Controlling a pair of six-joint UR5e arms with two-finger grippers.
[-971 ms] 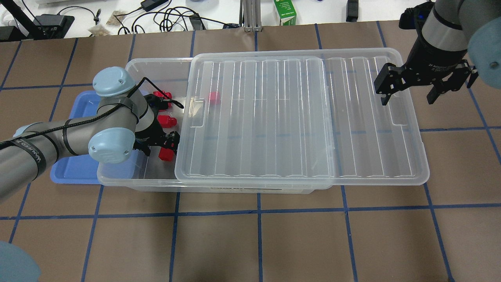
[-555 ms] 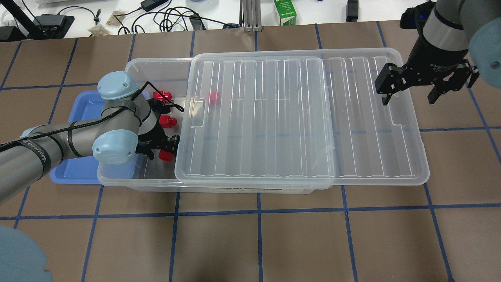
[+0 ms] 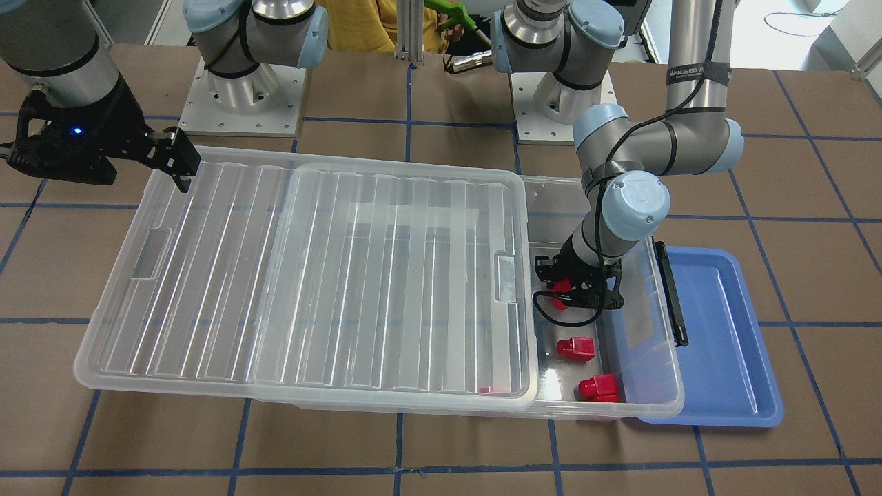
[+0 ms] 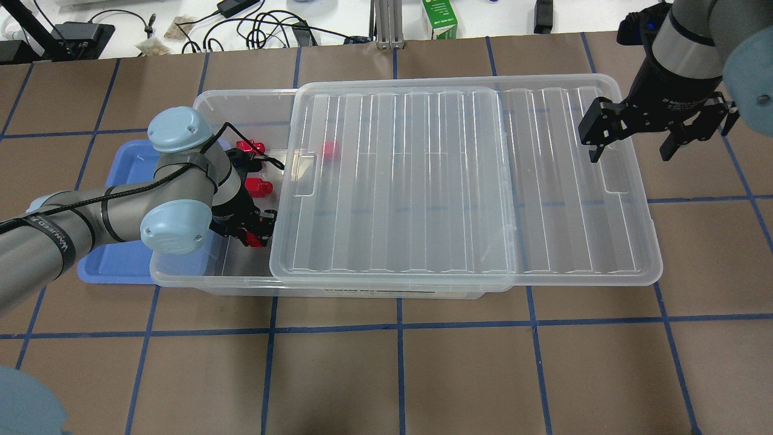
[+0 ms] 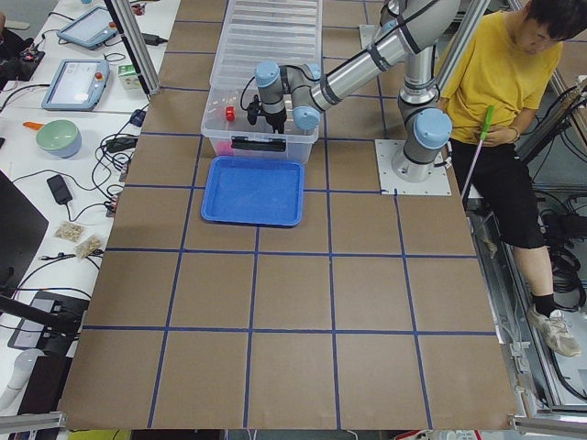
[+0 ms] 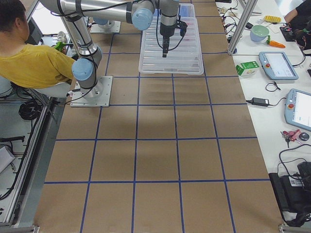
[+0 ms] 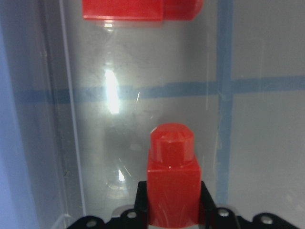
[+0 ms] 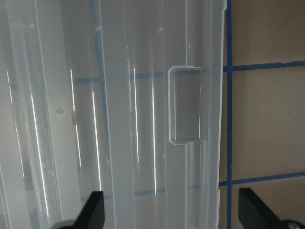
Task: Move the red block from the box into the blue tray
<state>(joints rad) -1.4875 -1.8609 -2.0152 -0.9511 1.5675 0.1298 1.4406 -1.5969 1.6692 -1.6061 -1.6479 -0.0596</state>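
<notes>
My left gripper (image 4: pixel 253 232) is inside the open end of the clear box (image 4: pixel 241 96), shut on a red block (image 4: pixel 256 240). In the left wrist view that block (image 7: pixel 171 176) lies on its side between the jaws, low over the box floor. Two more red blocks (image 4: pixel 250 146) (image 4: pixel 259 187) lie loose in the box, and another (image 4: pixel 330 151) shows through the lid. The blue tray (image 4: pixel 115 260) lies against the box's left end, partly hidden by my left arm. My right gripper (image 4: pixel 631 151) is open and empty above the lid's right end.
The ribbed clear lid (image 4: pixel 465 181) is slid to the right, covers most of the box and overhangs its right end. The box's black latch (image 3: pixel 672 296) faces the tray. Cables and a green carton (image 4: pixel 439 18) lie beyond the table's far edge. A person (image 5: pixel 500 101) sits beside the robot's base.
My left gripper has shifted slightly over the nearest red block and closed on it, so less of the block shows. The right arm has hardly moved.
</notes>
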